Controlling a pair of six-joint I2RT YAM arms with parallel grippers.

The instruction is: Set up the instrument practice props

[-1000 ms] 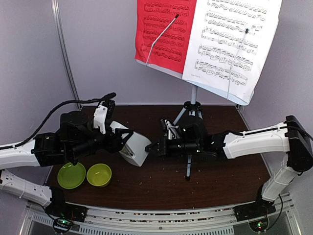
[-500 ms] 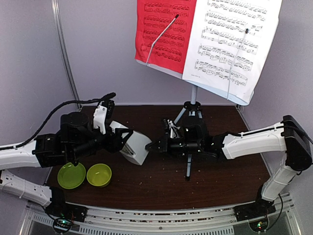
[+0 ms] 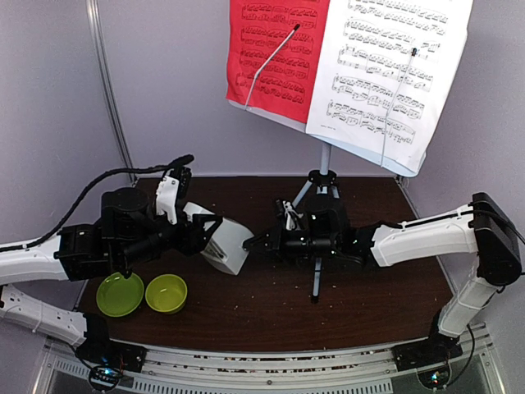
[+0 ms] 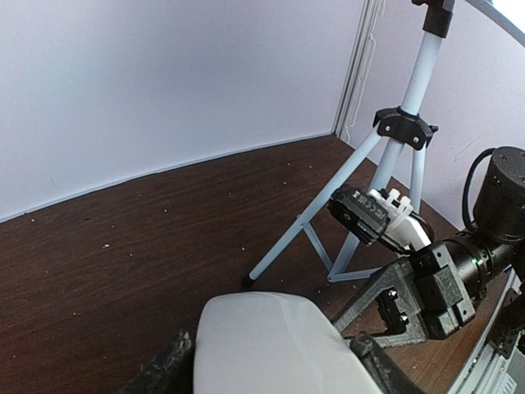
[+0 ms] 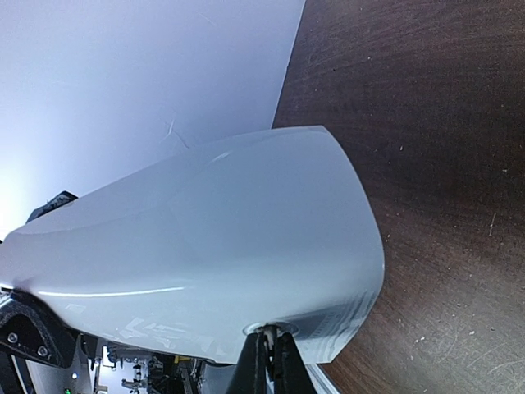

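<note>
**metronome pinched on the left, its winding key gripped from the right**

the left end effector (image 3: 210,236) is pinching the small whitish metronome (image 3: 230,245) by its sides, left of the tabletop (image 3: 271,316) centre; the body is leaning, and i cannot tell whether its base is touching the wood; the right end effector (image 3: 251,243), its fingers nearly closed, is pinching the small winding key in the metronome's pale face; the music stand (image 3: 325,160) is standing at the back, carrying the red sheet (image 3: 275,49) and the white sheet (image 3: 394,66)

likely risks: the closed tips are gripping the winding key in its round recess, so a firm turn could be twisting the metronome out of the left pinch or sliding off it; a dropped metronome could be rolling towards the two green bowls (image 3: 166,293) nearby; the right arm is lying just beside the stand's tripod legs, so a sideways swing could be knocking a leg and tipping the stand, sheets and all
</note>
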